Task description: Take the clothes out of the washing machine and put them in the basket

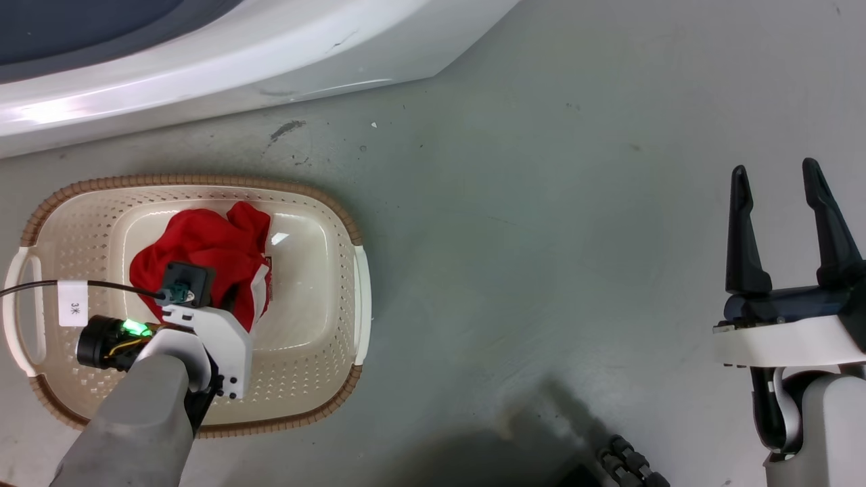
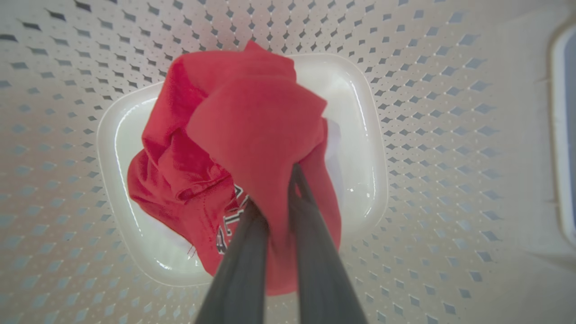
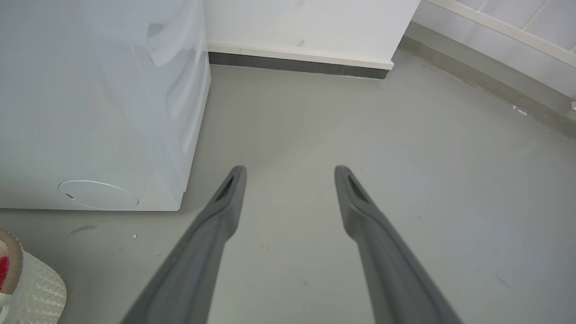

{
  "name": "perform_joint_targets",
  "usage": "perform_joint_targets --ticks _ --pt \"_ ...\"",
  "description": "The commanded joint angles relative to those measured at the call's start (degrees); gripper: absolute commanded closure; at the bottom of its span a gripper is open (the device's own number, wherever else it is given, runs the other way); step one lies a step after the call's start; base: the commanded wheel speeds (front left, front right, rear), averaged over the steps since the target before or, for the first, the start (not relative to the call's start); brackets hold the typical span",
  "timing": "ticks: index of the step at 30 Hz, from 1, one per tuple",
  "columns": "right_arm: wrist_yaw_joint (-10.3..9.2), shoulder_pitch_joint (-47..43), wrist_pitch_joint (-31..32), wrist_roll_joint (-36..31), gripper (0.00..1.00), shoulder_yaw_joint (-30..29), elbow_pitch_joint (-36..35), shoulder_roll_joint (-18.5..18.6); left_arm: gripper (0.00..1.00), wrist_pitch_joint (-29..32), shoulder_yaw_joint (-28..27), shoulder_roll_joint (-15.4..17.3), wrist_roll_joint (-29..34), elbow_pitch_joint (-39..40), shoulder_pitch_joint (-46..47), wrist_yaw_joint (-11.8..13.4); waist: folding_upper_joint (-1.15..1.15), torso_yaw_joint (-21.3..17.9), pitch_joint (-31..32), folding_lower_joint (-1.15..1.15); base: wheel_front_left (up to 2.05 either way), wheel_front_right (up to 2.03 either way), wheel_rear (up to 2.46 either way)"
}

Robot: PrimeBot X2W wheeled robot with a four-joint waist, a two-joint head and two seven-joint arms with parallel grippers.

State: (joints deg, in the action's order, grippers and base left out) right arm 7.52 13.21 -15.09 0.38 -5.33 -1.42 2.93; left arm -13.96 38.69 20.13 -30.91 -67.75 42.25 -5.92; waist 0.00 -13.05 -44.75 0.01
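Observation:
The cream basket [image 1: 203,181] with a brown rim stands on the floor in front of the white washing machine [image 1: 203,67]. A crumpled bright red jersey [image 1: 203,247] lies bunched on the basket's bottom. My left arm reaches down into the basket. In the left wrist view my left gripper [image 2: 275,189] is shut on a fold of the red jersey [image 2: 243,117], with black-and-white lettering showing beside the fingers. Far to the right, my right gripper [image 1: 778,176] hangs open over bare floor with nothing between its fingers [image 3: 229,193].
The washing machine [image 3: 99,103] has its side panel left of the right gripper, with a white wall and dark skirting behind. A corner of the basket [image 3: 40,292] shows at lower left there. Grey floor stretches between basket and right arm. A dark wheeled base part [image 1: 629,463] sits low.

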Motion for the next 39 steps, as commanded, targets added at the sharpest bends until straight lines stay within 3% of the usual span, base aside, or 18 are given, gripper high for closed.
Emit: perform_joint_targets --ticks 1,4,5,6,13,17,27,34,39 --pt "-0.06 0.6 -0.1 0.1 0.00 0.2 0.2 -0.1 1.00 -0.4 0.0 -0.4 -0.2 -0.7 0.7 0.0 0.00 0.0 0.0 -0.01 0.00 0.00 0.00" --pt "-0.06 0.6 -0.1 0.2 0.00 0.4 0.7 -0.1 1.00 -0.8 -1.2 -1.3 -1.4 -2.1 0.7 0.3 0.00 0.3 0.7 -0.01 0.00 0.00 0.00" --pt "-0.06 0.7 -0.1 0.2 0.00 0.3 0.7 -0.1 0.71 -0.8 -1.7 -1.5 -1.8 -2.4 0.5 0.3 0.00 0.4 1.0 -0.01 0.00 0.00 0.00" --pt "-0.06 1.0 -0.1 0.0 0.00 0.1 0.7 -0.1 0.00 -0.9 -1.9 -1.9 -2.4 -2.8 0.1 0.1 0.00 0.5 1.5 -0.01 0.00 0.00 0.00" --pt "-0.06 0.6 -0.1 -2.0 0.00 -1.0 1.5 -0.1 0.00 -1.3 -3.0 -3.2 -3.6 -2.3 -2.2 -0.7 0.00 3.2 7.0 -0.01 0.00 0.00 0.00" --pt "-0.07 -0.6 -0.1 -3.3 0.00 -1.9 2.8 -0.1 0.00 -1.2 -7.7 -3.3 -5.9 3.3 -5.9 -1.0 0.00 5.9 12.4 -0.01 0.00 0.00 0.00" --pt "-0.06 -3.7 -0.1 -4.6 0.00 -2.6 5.2 -0.1 0.00 -1.2 -19.2 -2.6 -1.1 21.2 -16.7 0.1 0.00 10.0 23.3 -0.01 0.00 0.00 0.00" --pt "-0.06 -5.4 -0.1 -4.3 0.00 -2.9 5.9 -0.1 0.00 -1.3 -30.0 -4.4 3.5 37.1 -24.7 0.1 0.00 10.4 27.6 -0.01 0.00 0.00 0.00" --pt "-0.07 -6.3 -0.1 -3.4 0.00 -2.5 6.3 -0.1 0.00 -1.3 -33.5 -5.3 7.8 46.5 -27.5 -0.5 0.00 9.2 28.4 -0.01 0.00 0.00 0.00"
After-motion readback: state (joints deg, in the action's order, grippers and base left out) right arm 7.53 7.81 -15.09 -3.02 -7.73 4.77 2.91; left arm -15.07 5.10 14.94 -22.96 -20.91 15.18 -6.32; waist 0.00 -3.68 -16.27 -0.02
